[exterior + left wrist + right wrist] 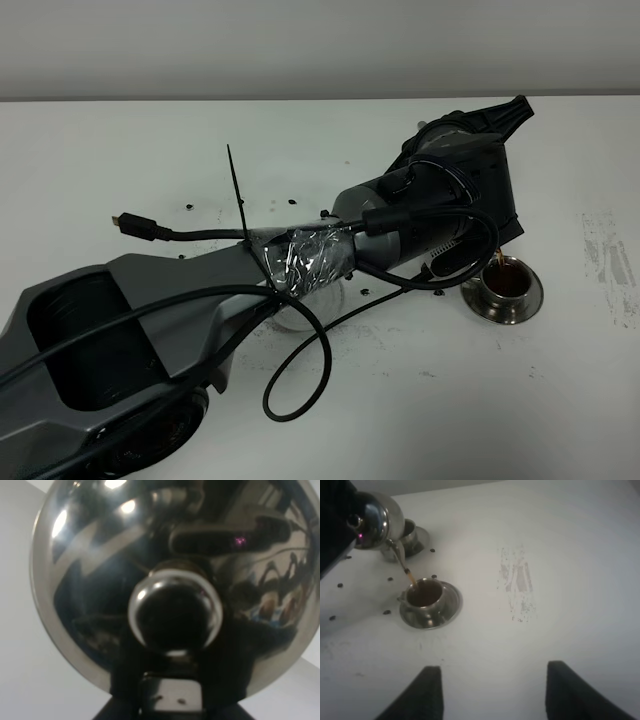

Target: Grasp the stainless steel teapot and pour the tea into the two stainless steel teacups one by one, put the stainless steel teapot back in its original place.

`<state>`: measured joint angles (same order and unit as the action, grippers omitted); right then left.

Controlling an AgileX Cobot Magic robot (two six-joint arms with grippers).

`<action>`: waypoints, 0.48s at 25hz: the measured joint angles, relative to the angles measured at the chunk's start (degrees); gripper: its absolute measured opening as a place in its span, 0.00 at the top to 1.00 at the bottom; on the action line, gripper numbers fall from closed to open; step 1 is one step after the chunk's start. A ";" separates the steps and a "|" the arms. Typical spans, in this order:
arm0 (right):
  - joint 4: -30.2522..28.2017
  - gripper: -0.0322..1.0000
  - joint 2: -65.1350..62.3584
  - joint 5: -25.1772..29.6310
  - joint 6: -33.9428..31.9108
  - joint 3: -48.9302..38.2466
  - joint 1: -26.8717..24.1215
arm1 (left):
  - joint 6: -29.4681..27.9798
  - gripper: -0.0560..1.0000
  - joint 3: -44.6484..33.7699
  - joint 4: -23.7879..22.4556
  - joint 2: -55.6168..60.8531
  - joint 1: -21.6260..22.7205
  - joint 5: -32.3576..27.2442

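My left gripper [468, 180] reaches across to the right and is shut on the stainless steel teapot [375, 516], holding it tilted in the air. Its domed lid and knob [175, 612] fill the left wrist view. A thin stream of tea runs from the spout [396, 554] into one teacup [505, 281] [424, 594], which stands on its saucer [447, 611] and holds brown tea. The second teacup [411, 530] stands on its saucer just behind the pot. My right gripper [492, 695] is open and empty, high over the table and well short of the filled cup. The pot's own flat saucer is hidden.
A round clear rim [288, 318] peeks out under the left arm; I cannot tell what it is. Dark specks [386, 612] dot the white table around the cups. A scuffed patch [517, 585] lies to the right of the filled cup. A loose cable loop [300, 395] hangs off the arm.
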<state>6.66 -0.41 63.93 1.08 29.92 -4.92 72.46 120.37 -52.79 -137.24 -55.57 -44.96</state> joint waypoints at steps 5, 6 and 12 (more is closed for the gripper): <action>0.00 0.54 0.00 0.00 0.00 0.00 0.00 | -0.11 0.77 0.00 0.42 0.00 0.00 0.04; 0.00 0.54 0.00 0.00 0.00 0.00 0.00 | -0.19 0.77 0.00 0.46 0.00 0.00 0.04; 0.00 0.54 0.00 0.00 0.00 0.00 0.00 | -0.48 0.77 0.00 2.83 0.00 0.06 0.00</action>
<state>6.66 -0.41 63.93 1.08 29.92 -4.92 71.99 120.37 -49.95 -137.24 -55.50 -44.96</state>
